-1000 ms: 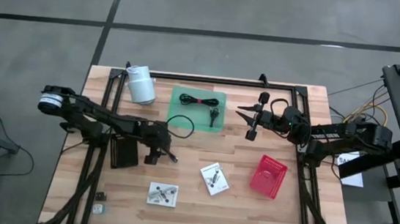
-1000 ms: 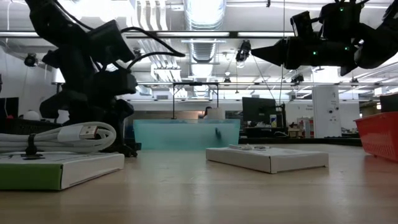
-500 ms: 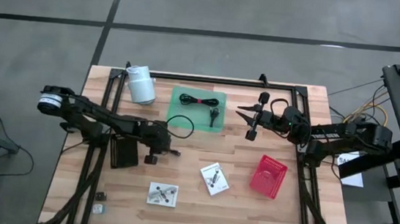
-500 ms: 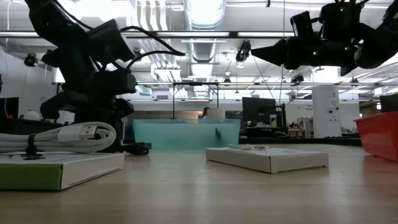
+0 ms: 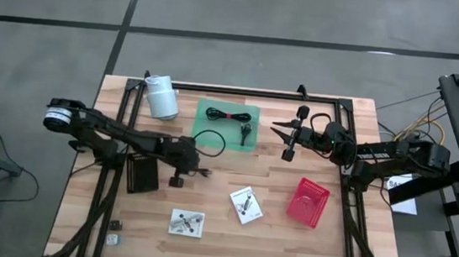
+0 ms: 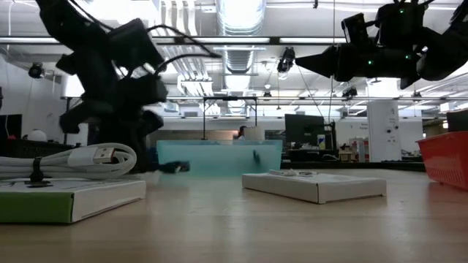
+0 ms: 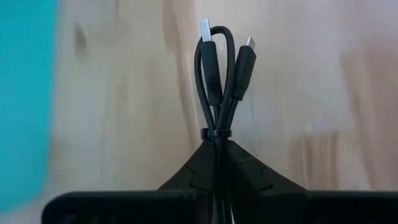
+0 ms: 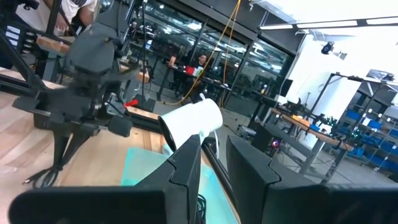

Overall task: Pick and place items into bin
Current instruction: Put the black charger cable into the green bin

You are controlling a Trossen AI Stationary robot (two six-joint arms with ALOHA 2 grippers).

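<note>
The left gripper (image 5: 185, 168) is clamped on a black cable bundle (image 7: 219, 81), lifted just above the worktop (image 5: 220, 229); the carry step. Next: swing it rightward to the green bin (image 5: 308, 201). The right gripper (image 5: 283, 134), fingers parted, waits above.

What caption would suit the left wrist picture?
Left gripper shut on a bundled black cable, held above the wooden table.

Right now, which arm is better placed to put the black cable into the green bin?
Left. The left gripper is shut on the black cable. The right gripper holds nothing and hangs behind the red bin.
</note>
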